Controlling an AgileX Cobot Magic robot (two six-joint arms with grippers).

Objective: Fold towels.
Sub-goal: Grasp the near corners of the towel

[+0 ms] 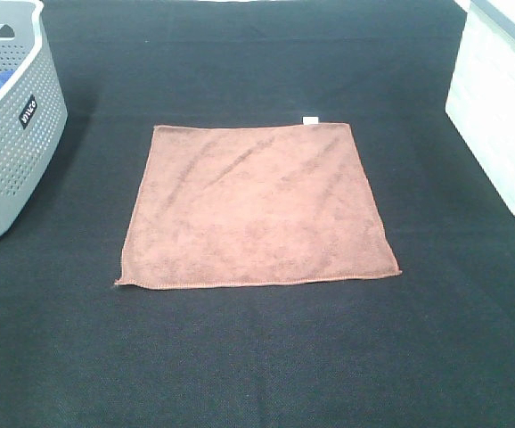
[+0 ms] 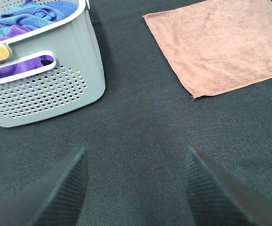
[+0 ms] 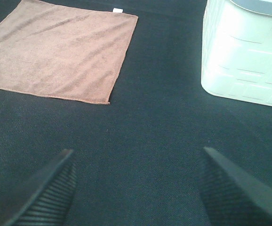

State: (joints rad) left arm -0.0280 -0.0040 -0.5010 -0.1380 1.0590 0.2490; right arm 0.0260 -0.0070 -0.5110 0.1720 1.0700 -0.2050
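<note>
A square reddish-brown towel (image 1: 256,207) lies flat and unfolded in the middle of the black table, with a small white tag (image 1: 310,120) at its far edge. It also shows in the left wrist view (image 2: 220,44) and the right wrist view (image 3: 56,52). My left gripper (image 2: 133,188) is open and empty over bare table, near the towel's front left corner. My right gripper (image 3: 138,188) is open and empty over bare table, near the towel's front right corner. Neither gripper shows in the exterior high view.
A grey perforated basket (image 1: 12,134) stands at the left edge and holds blue and purple cloths (image 2: 30,19). A white bin (image 1: 502,107) stands at the right edge; it also shows in the right wrist view (image 3: 244,52). A black cloth (image 1: 257,357) covers the table.
</note>
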